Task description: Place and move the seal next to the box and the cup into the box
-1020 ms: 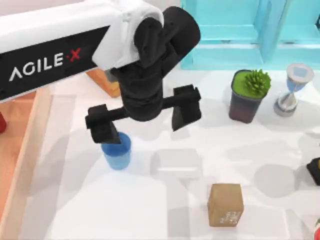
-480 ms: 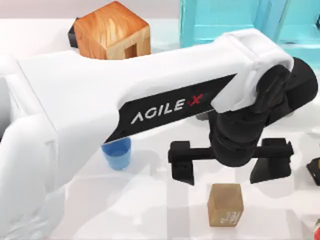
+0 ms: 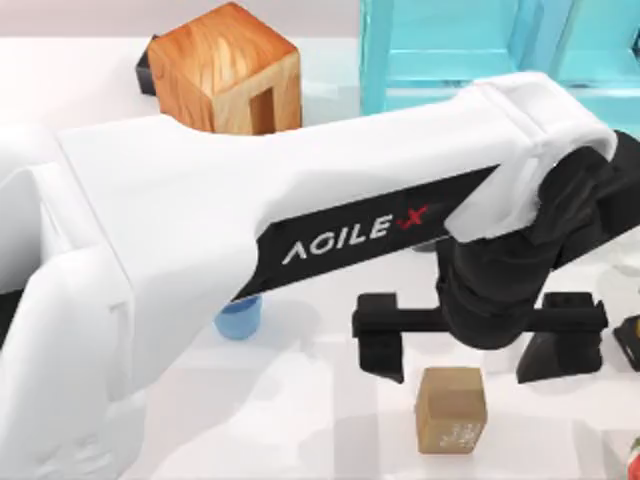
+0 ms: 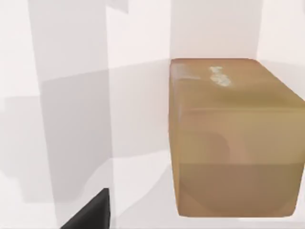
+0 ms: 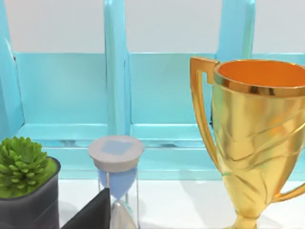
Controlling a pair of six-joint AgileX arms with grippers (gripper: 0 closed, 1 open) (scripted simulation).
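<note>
The seal (image 3: 450, 408) is a small tan cube with white marks, standing on the white table near the front. My left gripper (image 3: 470, 345) hangs open just behind and above it, one black finger (image 3: 380, 350) to its left and the other to its right, holding nothing. In the left wrist view the seal (image 4: 233, 138) looms close beside one dark fingertip (image 4: 90, 214). The blue cup (image 3: 238, 318) stands upright left of the seal, half hidden under my left arm. The box is out of view. My right arm stays parked; one dark finger (image 5: 90, 214) of it sits far out to the side.
A glossy wooden cube with a slot (image 3: 225, 70) stands at the back left. At the back right is the turquoise shelf frame (image 3: 450, 50). In front of the shelf are a potted plant (image 5: 24, 186), an hourglass (image 5: 116, 181) and a gold trophy (image 5: 257, 138).
My left arm swung from above the cup to the right and now hovers over the seal, still open. The cup and the seal have not moved.
</note>
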